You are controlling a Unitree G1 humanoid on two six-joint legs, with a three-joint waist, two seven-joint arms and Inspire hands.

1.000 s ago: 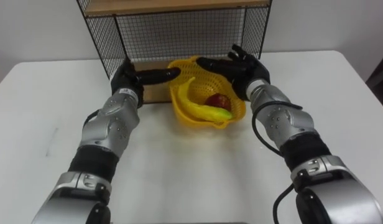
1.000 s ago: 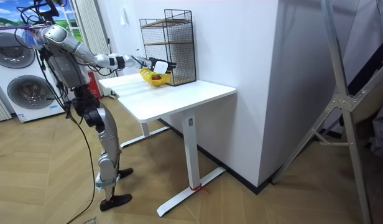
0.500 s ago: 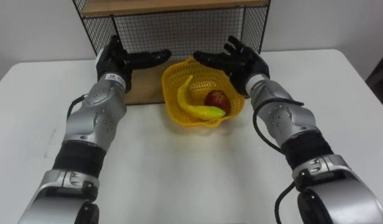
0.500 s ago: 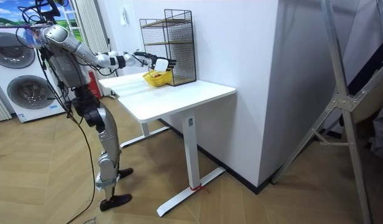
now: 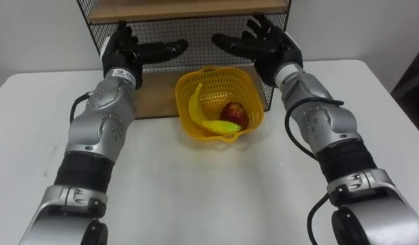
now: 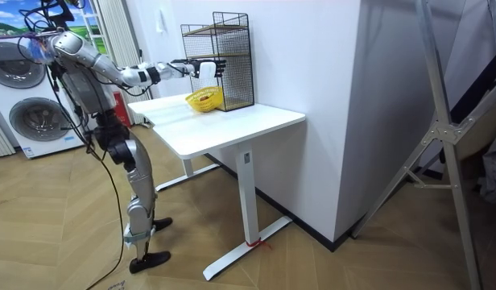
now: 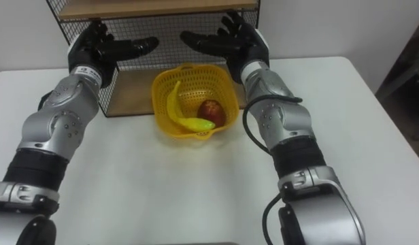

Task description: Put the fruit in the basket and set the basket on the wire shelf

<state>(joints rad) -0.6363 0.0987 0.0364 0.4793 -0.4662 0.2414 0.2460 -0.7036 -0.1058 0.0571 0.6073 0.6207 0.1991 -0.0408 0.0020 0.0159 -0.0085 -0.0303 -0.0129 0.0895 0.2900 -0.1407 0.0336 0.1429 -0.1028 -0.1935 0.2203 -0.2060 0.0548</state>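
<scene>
You have the fruit part done: the banana and the apple both lie inside the yellow basket, the banana curving across its middle and the apple just to its right, touching it or nearly so. The basket sits at the wire shelf, with its back part in over the lower board and its front jutting out over the white table. Its back rim reaches well past the front edge of the shelf's lower wooden board, but you cannot tell from the eye views whether any of it rests on that board; in the room view it looks tilted, its back part in the shelf's lower opening. So judge the second part as finished. Neither hand holds anything. Your left hand hangs above and to the left of the basket, and your right hand hangs above and to the right of it. Both have straight, spread fingers and palms turned toward each other, well clear of the rim. What is left, by this reading, is only to keep both hands clear of the basket.
</scene>
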